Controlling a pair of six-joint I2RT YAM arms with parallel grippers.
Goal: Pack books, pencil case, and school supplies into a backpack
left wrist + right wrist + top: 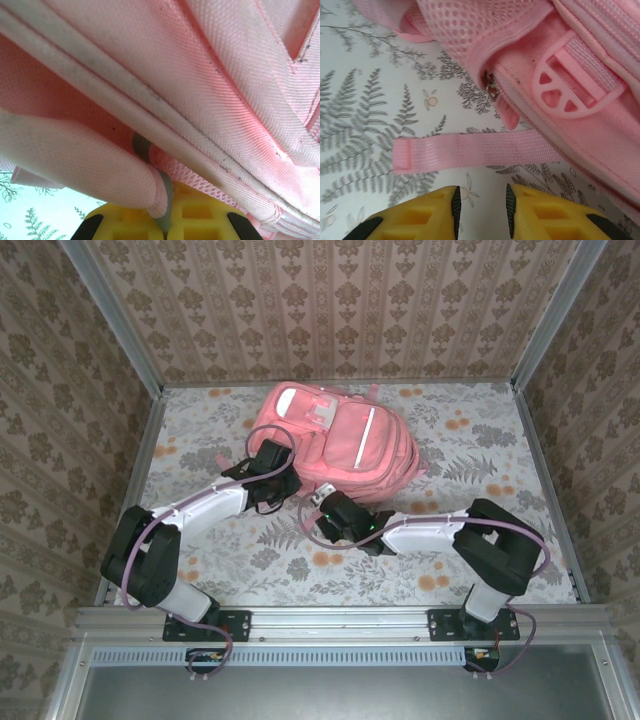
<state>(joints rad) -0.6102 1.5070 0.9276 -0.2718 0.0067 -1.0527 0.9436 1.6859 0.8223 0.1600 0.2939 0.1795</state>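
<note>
- Fern-print table cover (480,440); damask-papered walls (350,310) on three sides.
- Backpack (345,440) lying flat, centre toward 12 o'clock.
- Left gripper (167,215) pressed together, pinching backpack fabric; tips hidden under folds.
- Right gripper (482,210) spread slightly; strap (475,152) at 12 o'clock, untouched.

Left claw (167,212) tips buried under backpack (200,75) fabric fold.

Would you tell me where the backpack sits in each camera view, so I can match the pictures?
Top external: backpack at centre, on the far half of the table.
Left wrist: backpack fabric across the top and middle, above the left gripper.
Right wrist: backpack in the upper right, its strap lying ahead of the right gripper.
Shared landmark: the table's fern print.
</note>
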